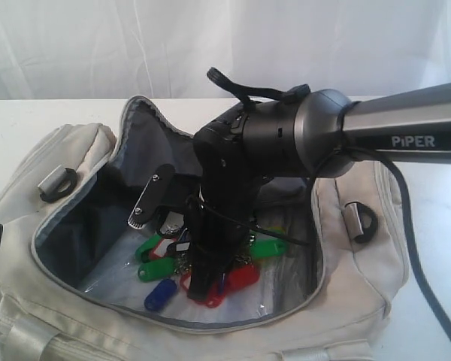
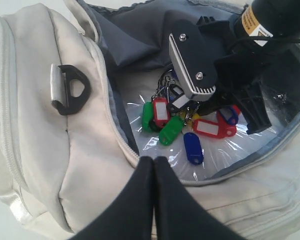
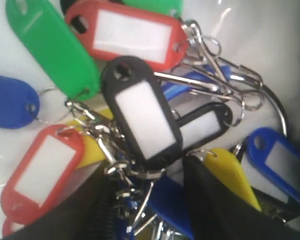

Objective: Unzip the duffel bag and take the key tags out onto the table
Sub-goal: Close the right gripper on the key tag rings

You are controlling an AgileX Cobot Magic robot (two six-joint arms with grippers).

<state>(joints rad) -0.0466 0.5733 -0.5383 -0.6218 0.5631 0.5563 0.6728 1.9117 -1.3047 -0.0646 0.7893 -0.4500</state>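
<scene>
Key tags (image 2: 171, 129) sprawl nine-to-three in exterior view beneath the open right fingers (image 2: 192, 65) straddling them; left fingers (image 2: 135, 205), pressed together, sit farther off.

The bag (image 1: 60, 158) is wide open. The right arm (image 1: 286, 135) fills the middle of the opening, with the spread right gripper (image 1: 171, 253) over the key tags (image 1: 154, 247). Free room is at the left, above the lining (image 1: 83, 226).

1x bag (image 1: 361, 278), 1x tag bunch (image 2: 171, 129)
</scene>
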